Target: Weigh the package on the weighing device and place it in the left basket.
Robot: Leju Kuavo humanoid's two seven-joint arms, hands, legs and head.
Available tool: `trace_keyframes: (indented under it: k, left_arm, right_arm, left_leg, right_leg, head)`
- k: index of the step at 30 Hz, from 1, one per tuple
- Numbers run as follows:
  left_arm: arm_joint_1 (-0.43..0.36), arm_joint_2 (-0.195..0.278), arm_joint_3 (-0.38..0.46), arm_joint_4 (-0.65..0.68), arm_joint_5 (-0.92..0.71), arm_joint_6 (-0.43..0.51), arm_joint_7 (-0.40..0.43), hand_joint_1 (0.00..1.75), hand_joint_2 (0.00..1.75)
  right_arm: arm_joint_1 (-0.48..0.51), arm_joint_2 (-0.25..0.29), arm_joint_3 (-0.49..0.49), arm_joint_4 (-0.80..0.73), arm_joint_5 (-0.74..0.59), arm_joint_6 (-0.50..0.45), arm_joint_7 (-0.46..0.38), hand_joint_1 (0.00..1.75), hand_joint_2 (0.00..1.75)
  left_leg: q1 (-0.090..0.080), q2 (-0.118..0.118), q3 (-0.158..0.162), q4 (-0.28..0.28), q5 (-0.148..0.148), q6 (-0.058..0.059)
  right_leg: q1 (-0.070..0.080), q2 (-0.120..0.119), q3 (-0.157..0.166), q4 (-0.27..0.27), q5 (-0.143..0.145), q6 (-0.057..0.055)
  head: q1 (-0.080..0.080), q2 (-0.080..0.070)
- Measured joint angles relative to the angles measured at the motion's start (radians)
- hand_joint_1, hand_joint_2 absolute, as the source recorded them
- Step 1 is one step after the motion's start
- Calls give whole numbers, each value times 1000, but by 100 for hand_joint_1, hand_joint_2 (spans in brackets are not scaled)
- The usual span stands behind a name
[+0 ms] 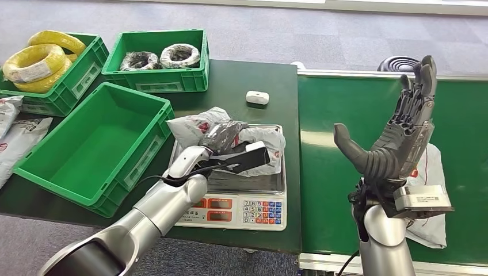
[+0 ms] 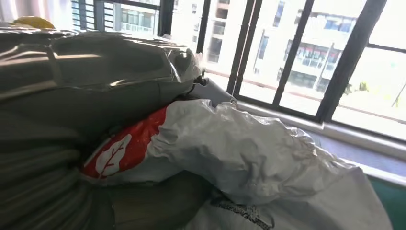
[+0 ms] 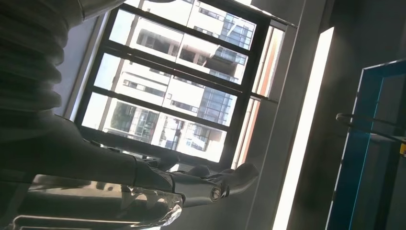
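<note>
Head view. The white package (image 1: 230, 135) with red print lies on the platform of the weighing device (image 1: 241, 195), at the front edge of the dark worktop (image 1: 253, 75). The left hand (image 1: 221, 150) rests on it, fingers curled over the plastic, apparently gripping; the wrist view is too close to confirm. The empty left basket (image 1: 86, 144) stands just beside the scale. The right hand (image 1: 397, 132) is raised over the green conveyor (image 1: 345, 115), fingers straight and spread, holding nothing.

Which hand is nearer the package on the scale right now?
Left. The left hand is on the package over the scale, fingers closed around it. The right hand is raised, open, over the green conveyor, well off to the side.
</note>
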Motion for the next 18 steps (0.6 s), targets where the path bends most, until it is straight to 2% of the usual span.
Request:
trace_keyframes:
  k: [4,8,12,15,18]
  left_arm:
    - [24,45,89,-212,16,52,14,175,175]
    - [16,109,209,-384,8,91,55,175,175]
    - [-1,174,326,-445,15,105,43,175,175]
    - [-3,199,375,-461,8,120,48,175,175]
    - [-4,245,434,-463,24,126,68,175,175]
  right_arm:
    - [41,-1,-8,-24,15,-25,-9,0,175]
    - [78,-2,-19,-43,19,-45,-16,0,175]
    - [101,-4,-26,-53,20,-56,-21,0,175]
    - [104,-5,-26,-55,20,-61,-22,0,175]
    - [110,-5,-30,-57,20,-65,-18,0,175]
  left_leg:
    - [1,1,-3,0,0,0]
    - [1,2,-3,-1,0,0]
    - [1,2,-2,-1,0,0]
    - [1,2,-3,-1,0,0]
    - [0,5,-2,-1,0,0]
  right_leg:
    - [1,0,-3,0,0,0]
    - [1,2,-4,0,0,0]
    - [1,1,-4,0,0,0]
    - [1,1,-2,1,0,0]
    - [0,4,-3,1,0,0]
  head:
    - [0,0]
    - [0,0]
    - [0,0]
    - [1,0]
    - [0,0]
